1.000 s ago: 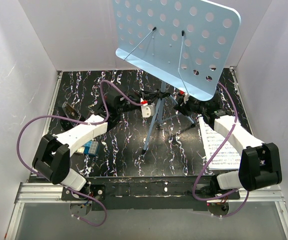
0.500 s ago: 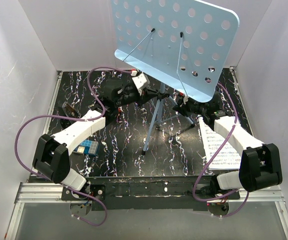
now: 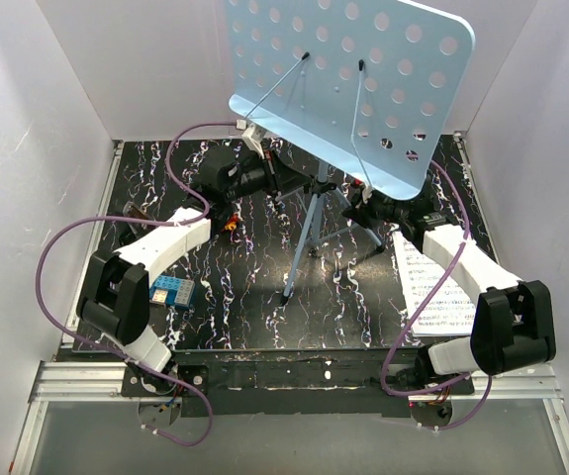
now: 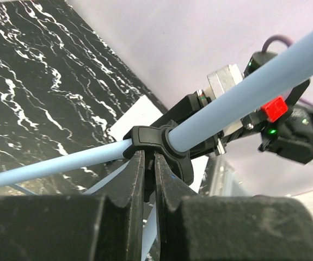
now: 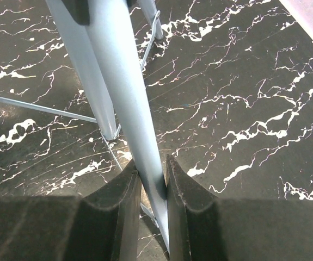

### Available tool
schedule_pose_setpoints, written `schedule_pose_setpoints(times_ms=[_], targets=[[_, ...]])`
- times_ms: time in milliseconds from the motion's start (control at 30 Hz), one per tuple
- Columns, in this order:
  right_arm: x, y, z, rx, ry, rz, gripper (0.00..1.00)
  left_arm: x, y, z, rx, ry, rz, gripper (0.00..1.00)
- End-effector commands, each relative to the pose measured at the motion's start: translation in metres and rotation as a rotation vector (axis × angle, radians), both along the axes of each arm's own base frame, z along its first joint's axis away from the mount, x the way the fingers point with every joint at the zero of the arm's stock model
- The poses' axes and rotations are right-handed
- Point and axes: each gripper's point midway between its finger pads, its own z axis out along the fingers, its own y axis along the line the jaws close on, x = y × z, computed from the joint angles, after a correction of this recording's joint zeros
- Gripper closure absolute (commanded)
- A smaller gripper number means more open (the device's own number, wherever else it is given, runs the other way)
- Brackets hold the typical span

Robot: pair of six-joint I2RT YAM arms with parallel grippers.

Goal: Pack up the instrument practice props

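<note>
The light-blue music stand stands upright mid-table, its perforated desk plate (image 3: 353,79) at the top and its tripod legs (image 3: 299,257) on the black marbled table. My left gripper (image 3: 299,183) is shut on the black clamp knob (image 4: 151,142) of the collar around the pole (image 4: 243,92); it also shows in the left wrist view (image 4: 149,159). My right gripper (image 3: 361,208) is shut on a light-blue tube (image 5: 124,81) low on the stand, seen in the right wrist view (image 5: 152,174). White sheet-music pages (image 3: 437,292) lie flat at the right, under my right arm.
A small blue box (image 3: 173,292) lies at the front left. A dark flat object (image 3: 136,216) sits near the left wall, and a small orange-red item (image 3: 233,223) under my left arm. White walls close in three sides of the table (image 3: 225,317).
My left gripper has stayed at the pole's clamp, its wrist turned, and has shut on the knob. The right arm holds still.
</note>
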Motion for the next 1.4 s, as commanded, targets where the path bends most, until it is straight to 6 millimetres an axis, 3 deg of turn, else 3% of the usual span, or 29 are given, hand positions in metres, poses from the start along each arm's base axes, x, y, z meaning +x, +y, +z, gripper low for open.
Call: schedule_pose_setpoints(times_ms=[0,33,133,367,500,700,867,1000,1367], targets=[[-0.040,-0.015,-0.063,-0.054,0.366,-0.080,0.99,0.011,-0.010,-0.029,-0.059,0.273,0.061,1.00],[-0.039,-0.015,-0.063,-0.054,0.368,-0.080,0.99,0.014,-0.009,-0.035,-0.059,0.298,0.071,1.00],[-0.036,-0.014,-0.061,-0.056,0.368,-0.079,0.99,0.023,-0.008,-0.051,-0.046,0.353,0.110,0.82],[-0.028,-0.010,-0.057,-0.050,0.367,-0.071,0.99,0.044,0.000,-0.093,0.030,0.455,0.222,0.55],[-0.028,-0.009,-0.058,-0.041,0.380,-0.073,0.99,0.045,0.008,-0.118,0.074,0.489,0.239,0.52],[-0.029,-0.010,-0.059,-0.041,0.387,-0.074,0.99,0.040,0.025,-0.131,0.147,0.398,0.179,0.53],[-0.029,-0.011,-0.061,-0.044,0.388,-0.086,0.99,0.031,0.033,-0.121,0.207,0.224,0.104,0.37],[-0.029,-0.012,-0.057,-0.036,0.360,-0.090,0.99,0.040,0.046,-0.124,0.267,0.182,0.153,0.32],[-0.028,-0.012,-0.052,-0.041,0.306,-0.060,0.99,0.007,0.049,-0.053,0.381,-0.443,0.006,0.23]])
